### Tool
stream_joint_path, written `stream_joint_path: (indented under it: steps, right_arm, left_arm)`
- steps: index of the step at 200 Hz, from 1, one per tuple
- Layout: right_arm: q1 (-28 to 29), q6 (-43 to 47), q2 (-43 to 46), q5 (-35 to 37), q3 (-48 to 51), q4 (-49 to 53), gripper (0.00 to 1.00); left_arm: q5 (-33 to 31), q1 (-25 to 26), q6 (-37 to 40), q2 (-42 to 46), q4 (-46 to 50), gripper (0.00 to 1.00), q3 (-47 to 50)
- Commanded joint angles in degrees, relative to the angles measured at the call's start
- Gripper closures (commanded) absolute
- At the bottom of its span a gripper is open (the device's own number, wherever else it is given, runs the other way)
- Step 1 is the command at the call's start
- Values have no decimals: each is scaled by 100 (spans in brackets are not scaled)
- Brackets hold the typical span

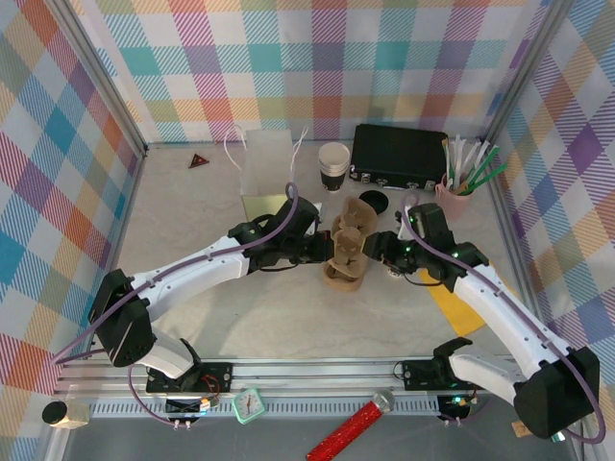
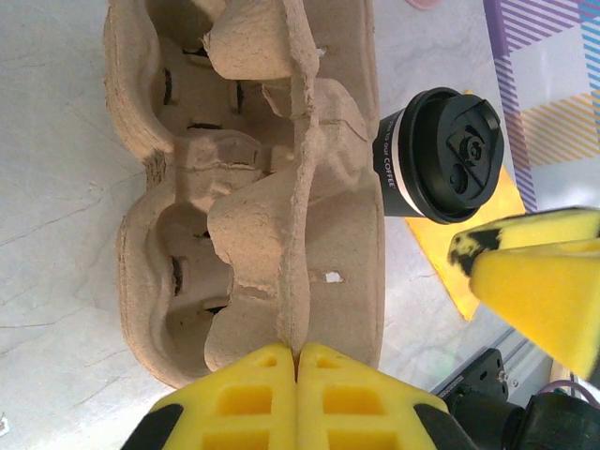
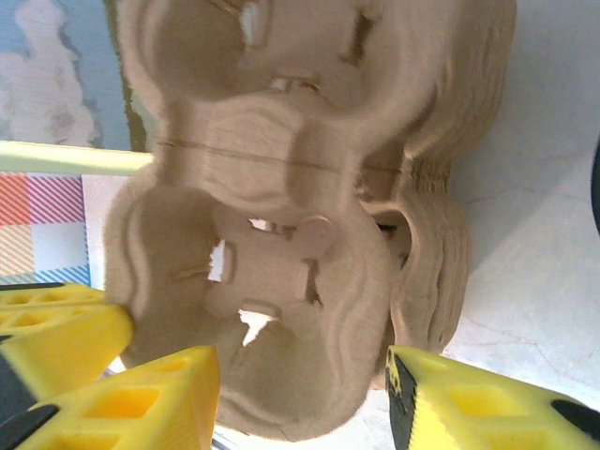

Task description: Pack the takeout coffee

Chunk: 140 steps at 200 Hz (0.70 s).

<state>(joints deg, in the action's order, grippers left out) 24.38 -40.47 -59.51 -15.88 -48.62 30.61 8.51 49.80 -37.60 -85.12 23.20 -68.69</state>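
Nothing packed: takeout coffee (image 2: 441, 155) stands on table (image 2: 56, 187) at 1 o'clock of cup carrier (image 2: 244, 216); left claw (image 2: 298, 354) pinches its ridge; right claw (image 3: 300, 375) parted, short of it.

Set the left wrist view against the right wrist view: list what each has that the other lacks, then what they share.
Left wrist: the takeout coffee, lid on, beside the cup carrier near a yellow mat; the left gripper pinching the carrier's centre ridge. Right wrist: a closer look into the carrier's cup wells, and the right gripper with jaws apart short of the carrier. Shared: the carrier, a right-gripper finger, plaid wall.
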Motion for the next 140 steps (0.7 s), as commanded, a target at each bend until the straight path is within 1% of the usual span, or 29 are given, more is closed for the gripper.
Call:
stream_joint_path:
  steps: [1, 15, 44, 64, 78, 103, 116, 128, 140]
  right_arm:
    - [23, 1086, -137, 155, -592, 453, 47]
    - [22, 1516, -281, 182, -813, 600, 46]
    - [31, 2828, -477, 105, -1076, 622, 44]
    - [32, 3757, -540, -24, -1049, 370, 44]
    - [49, 4316, -553, -224, -1000, 183, 42]
    - [91, 5380, -469, -573, -733, -277, 42]
    - [126, 5811, -478, -705, -665, -339, 42]
    - [141, 6034, -609, -758, -722, -224, 41]
    - [214, 6173, -738, -584, -739, -178, 41]
  left_arm:
    - [76, 34, 179, 214, -202, 100, 22]
    - [88, 34, 203, 215, -202, 100, 0]
    - [126, 24, 399, 207, -22, 100, -138]
    - [299, -36, 520, 255, 68, 100, -197]
    - [401, -59, 612, 292, 149, 100, -231]
    - [502, -101, 805, 338, 378, 100, -336]
    - [497, -112, 864, 356, 469, 100, -360]
    - [502, -132, 861, 371, 476, 100, -364]
    - [537, -133, 857, 369, 434, 100, -365]
